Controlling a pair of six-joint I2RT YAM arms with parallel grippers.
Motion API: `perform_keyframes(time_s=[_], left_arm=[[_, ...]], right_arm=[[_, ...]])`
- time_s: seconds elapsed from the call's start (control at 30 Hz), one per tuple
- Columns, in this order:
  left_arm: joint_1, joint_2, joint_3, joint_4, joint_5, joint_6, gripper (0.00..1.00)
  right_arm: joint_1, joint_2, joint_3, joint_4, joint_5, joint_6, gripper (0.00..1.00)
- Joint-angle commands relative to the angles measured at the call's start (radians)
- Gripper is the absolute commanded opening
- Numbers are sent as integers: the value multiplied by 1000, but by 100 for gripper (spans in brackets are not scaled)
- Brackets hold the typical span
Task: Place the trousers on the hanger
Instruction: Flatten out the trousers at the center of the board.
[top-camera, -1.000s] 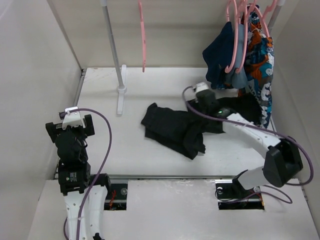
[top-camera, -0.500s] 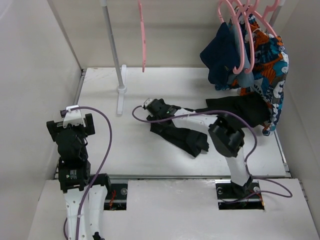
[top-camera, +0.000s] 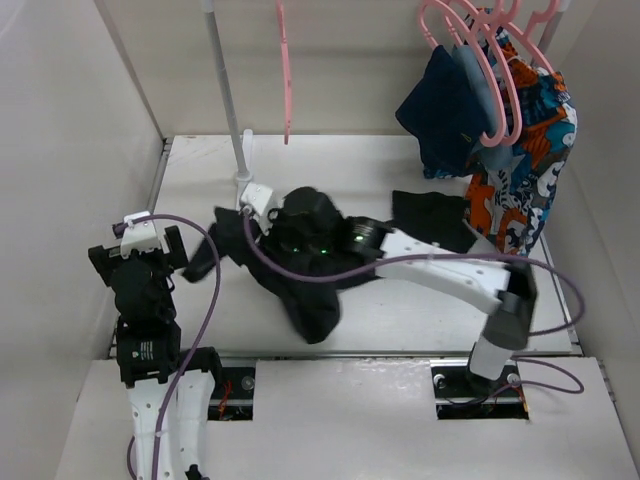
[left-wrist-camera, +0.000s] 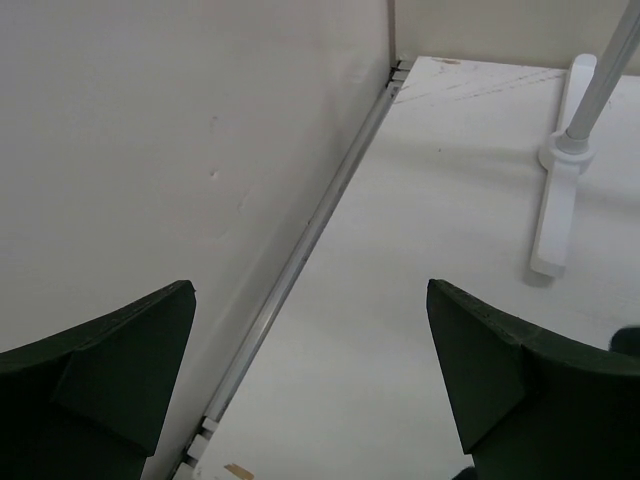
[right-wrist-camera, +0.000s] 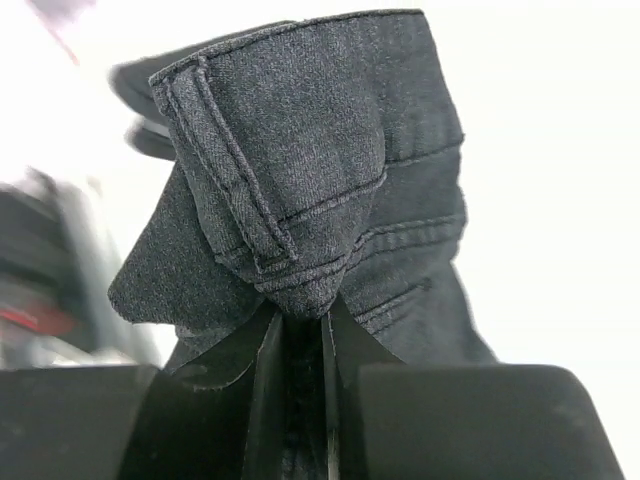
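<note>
Black matte cloth with stitched seams, the trousers (right-wrist-camera: 320, 180) look soft, limp and light, likely to sag and slip off a thin bar. They hang from the right gripper above the table. The pink plastic hanger (top-camera: 286, 70) hangs just beside the white post. The right gripper (right-wrist-camera: 300, 330) pinches a thick seam fold, a sound hold. The left gripper (left-wrist-camera: 310, 380) is spread and empty.

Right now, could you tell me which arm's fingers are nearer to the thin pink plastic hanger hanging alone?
Right. The right fingers, shut on the black fabric trousers, lie below the hanger in the top view; the left fingers, open, sit far off by the left wall.
</note>
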Motion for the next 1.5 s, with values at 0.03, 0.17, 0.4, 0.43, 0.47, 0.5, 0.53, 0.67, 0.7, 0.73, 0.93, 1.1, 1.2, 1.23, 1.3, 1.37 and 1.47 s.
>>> perform_keyframes(time_s=[0.03, 0.17, 0.4, 0.43, 0.47, 0.5, 0.53, 0.67, 0.7, 0.73, 0.93, 1.1, 1.2, 1.23, 1.3, 1.37, 1.47], left_arm=[[-4, 2, 47, 63, -16, -39, 100], [-4, 11, 47, 63, 88, 25, 100], [-13, 153, 90, -36, 292, 157, 100], [-13, 175, 111, -59, 332, 209, 100], [-13, 200, 123, -114, 426, 238, 100], [-22, 253, 136, -147, 477, 269, 100], [-34, 285, 148, -176, 522, 298, 100], [-144, 485, 244, -317, 605, 359, 100], [-183, 519, 260, -369, 605, 370, 100], [-226, 563, 269, -382, 614, 370, 100], [-511, 638, 269, -371, 689, 313, 100], [-773, 742, 269, -368, 611, 324, 100], [-885, 842, 308, -334, 581, 314, 100], [-960, 873, 323, -325, 581, 313, 100], [-1031, 936, 370, -311, 581, 291, 100], [-1108, 1023, 393, -284, 581, 281, 100], [-1149, 1102, 380, -235, 591, 281, 100]], right_arm=[[-10, -274, -21, 416, -111, 111, 0], [-34, -393, -203, 439, 136, 241, 0], [-287, -591, -639, 126, 183, 770, 0], [-317, -636, -684, 84, 201, 842, 3], [-347, -660, -728, 53, 212, 864, 14], [-414, -684, -815, 40, 212, 864, 56], [-452, -719, -853, 40, 212, 864, 72], [-616, -701, -914, 14, 106, 743, 93], [-631, -691, -902, 1, 95, 723, 93], [-657, -690, -902, 0, 95, 703, 93], [-762, -689, -931, -18, 94, 679, 88], [-848, -761, -973, -42, 104, 689, 59], [-848, -761, -973, -29, 77, 648, 81], [-848, -723, -973, -29, 54, 639, 85], [-848, -678, -973, 0, -12, 614, 87], [-848, -616, -982, 46, -40, 614, 88], [-848, -560, -982, 91, -49, 614, 81]])
